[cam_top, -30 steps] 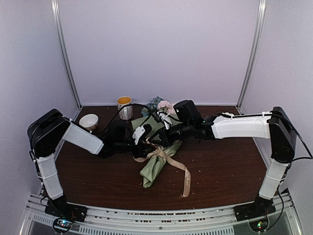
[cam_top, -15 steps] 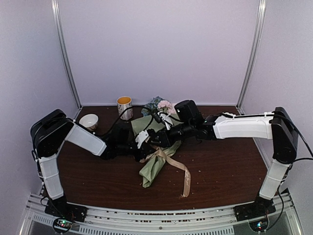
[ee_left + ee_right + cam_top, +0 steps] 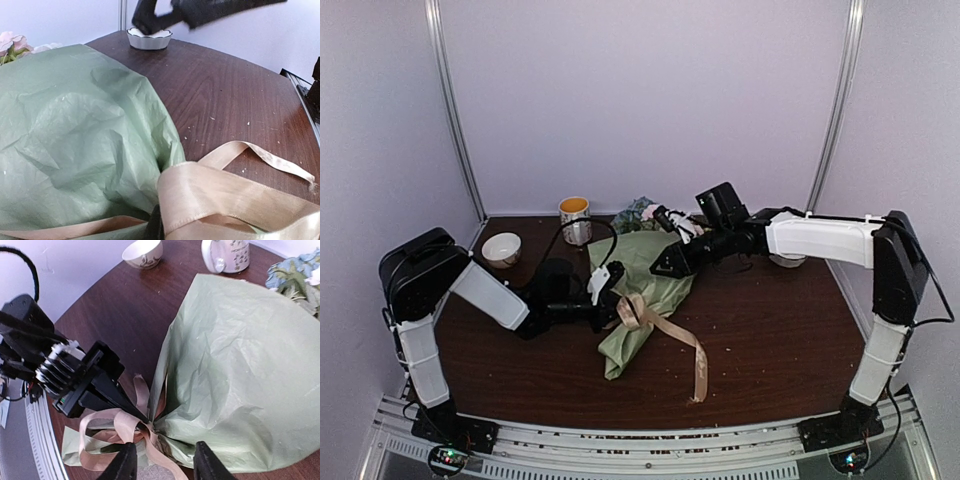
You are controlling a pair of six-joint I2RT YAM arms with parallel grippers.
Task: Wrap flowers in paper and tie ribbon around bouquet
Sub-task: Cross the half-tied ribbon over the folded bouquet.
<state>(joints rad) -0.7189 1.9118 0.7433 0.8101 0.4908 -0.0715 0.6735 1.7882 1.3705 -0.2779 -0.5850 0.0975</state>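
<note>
The bouquet lies in mid-table as a cone of sage-green paper, also filling the left wrist view. Flowers poke out at its far wide end, blue and green in the right wrist view, pink in the left wrist view. A tan ribbon is looped round the cone's narrow part, one tail trailing toward the front edge. My left gripper is shut on the ribbon at its knot. My right gripper hangs open above the cone, holding nothing.
A mug and a small bowl stand at the back left. Another white bowl sits under the right forearm, seen far off in the left wrist view. Crumbs dot the wood.
My right gripper let go of the ribbon, opened and drew back toward the rear right. My left gripper closed on the ribbon at the knot.
</note>
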